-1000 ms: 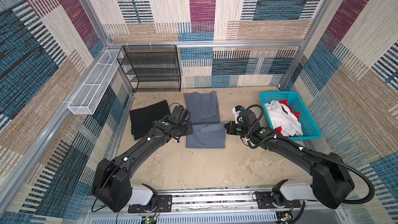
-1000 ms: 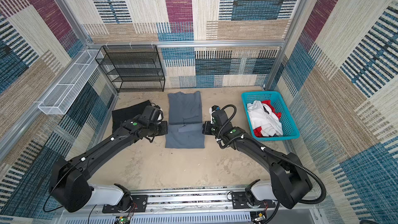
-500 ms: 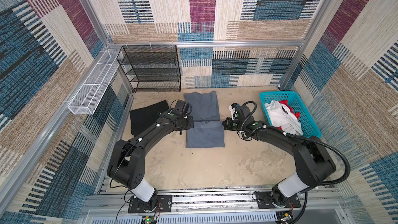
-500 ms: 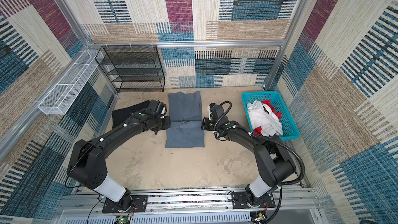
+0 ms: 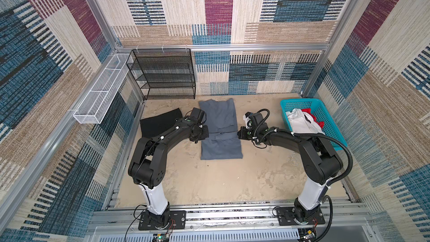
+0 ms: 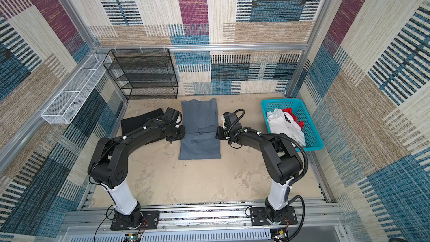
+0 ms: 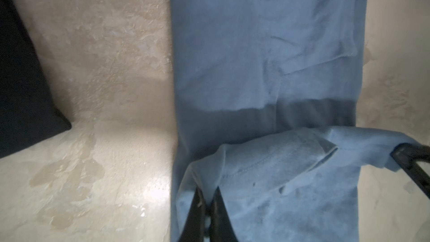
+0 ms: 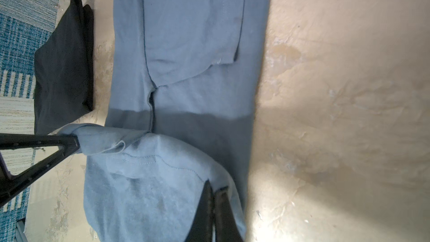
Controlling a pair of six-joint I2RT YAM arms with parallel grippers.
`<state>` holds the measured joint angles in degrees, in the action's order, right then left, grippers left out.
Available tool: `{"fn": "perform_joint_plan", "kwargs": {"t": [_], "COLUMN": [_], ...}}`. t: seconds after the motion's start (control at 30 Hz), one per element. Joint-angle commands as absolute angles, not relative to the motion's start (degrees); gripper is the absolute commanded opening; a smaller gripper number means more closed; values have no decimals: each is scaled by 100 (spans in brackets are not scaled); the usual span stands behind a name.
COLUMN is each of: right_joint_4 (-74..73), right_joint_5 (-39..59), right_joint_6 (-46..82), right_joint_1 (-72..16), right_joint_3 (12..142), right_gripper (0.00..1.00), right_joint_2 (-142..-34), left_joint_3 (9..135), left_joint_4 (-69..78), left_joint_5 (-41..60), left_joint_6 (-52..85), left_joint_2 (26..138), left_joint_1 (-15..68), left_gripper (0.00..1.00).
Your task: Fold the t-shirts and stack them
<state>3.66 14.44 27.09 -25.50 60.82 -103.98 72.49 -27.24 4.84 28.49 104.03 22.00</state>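
Observation:
A slate blue-grey t-shirt (image 5: 220, 122) (image 6: 200, 122) lies in a long strip mid-table. Halfway along it, a band of its cloth with a stitched hem is lifted between the grippers. My left gripper (image 5: 206, 133) (image 6: 183, 133) (image 7: 208, 192) is shut on that band's left edge. The right gripper (image 5: 239, 133) (image 6: 217, 133) (image 8: 215, 188) is shut on its right edge. A folded black t-shirt (image 5: 160, 124) (image 6: 139, 122) (image 8: 62, 77) lies to the left. White (image 5: 302, 122) and red (image 5: 313, 115) t-shirts sit crumpled in the basket.
The turquoise mesh basket (image 5: 325, 124) (image 6: 309, 126) stands at the right wall. At the back left is a black wire rack (image 5: 162, 75). A white wire tray (image 5: 102, 94) hangs on the left wall. The sandy tabletop (image 5: 221, 182) stretches toward the arm bases.
Both grippers still hold the blue-grey shirt and have shifted slightly toward the far wall and each other. Both arms now stand more upright over their bases.

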Motion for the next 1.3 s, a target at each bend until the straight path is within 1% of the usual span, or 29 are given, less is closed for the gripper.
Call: {"fn": "perform_joint_plan", "kwargs": {"t": [0.0, 0.03, 0.07, 0.1, 0.13, 0.2, 0.23, 0.3, 0.33, 0.4, 0.47, 0.53, 0.63, 0.7, 0.8, 1.03, 1.17, 1.27], "right_joint_4": [93, 56, 8, -34, -69, -80, -79, -80, -65, -54, -46, -78, -178, -233, -198, -188, -44, 113], "right_joint_5": [1559, 1601, 1661, 1692, 1690, 1651, 1614, 1584, 1586, 1648, 1765, 1864, 1895, 1907, 1880, 1913, 1818, 1769], "right_joint_6": [2578, 2505, 2443, 2388, 2342, 2262, 2229, 2229, 2232, 2294, 2378, 2462, 2617, 2680, 2783, 3006, 3036, 3025], "right_joint_1": [-2549, -2548, -2548, -2544, -2547, -2548, -2549, -2547, -2550, -2566, -2600, -2681, -2909, -3090, -3307, -3410, -3410, -3410], "right_joint_3": [6151, 6170, 6171, 6159, 6137, 6064, 5997, 5828, 5713, 5468, 5215, 5011, 4876, 4905, 5028, 4875, 4749, 4646], "right_gripper": [0, 0, 3, 7, 15, 27, 33, 43, 46, 48, 47, 39, 22, 18, 15, 15, 15, 15], "right_joint_2": [-10476, -10478, -10460, -10420, -10353, -10174, -10053, -9817, -9682, -9444, -9255, -9138, -9132, -9247, -9542, -9876, -9914, -9932], "left_joint_3": [7277, 7277, 7286, 7286, 7286, 7264, 7235, 7120, 7009, 6711, 6384, 6148, 6077, 6220, 6677, 7942, 8229, 8220], "left_joint_4": [-2601, -2599, -2601, -2585, -2574, -2558, -2540, -2489, -2429, -2260, -2085, -1927, -1792, -1764, -1802, -2331, -2473, -2394], "left_joint_5": [563, 572, 577, 578, 587, 564, 567, 596, 628, 690, 720, 845, 915, 962, 1022, 717, 592, 516], "left_joint_6": [2745, 2721, 2701, 2670, 2633, 2595, 2587, 2619, 2677, 2814, 2975, 3104, 3208, 3208, 3178, 2954, 2978, 2962], "left_joint_2": [10441, 10440, 10426, 10401, 10355, 10257, 10185, 10012, 9883, 9606, 9329, 9196, 9337, 9578, 10084, 11377, 11737, 11791], "left_joint_1": [2137, 2127, 2112, 2105, 2096, 2100, 2101, 2101, 2108, 2133, 2226, 2364, 2574, 2692, 2821, 2839, 2730, 2614], "left_gripper": [0, 0, 0, 0, 2, 22, 27, 33, 34, 36, 36, 34, 32, 32, 31, 31, 31, 32]}}
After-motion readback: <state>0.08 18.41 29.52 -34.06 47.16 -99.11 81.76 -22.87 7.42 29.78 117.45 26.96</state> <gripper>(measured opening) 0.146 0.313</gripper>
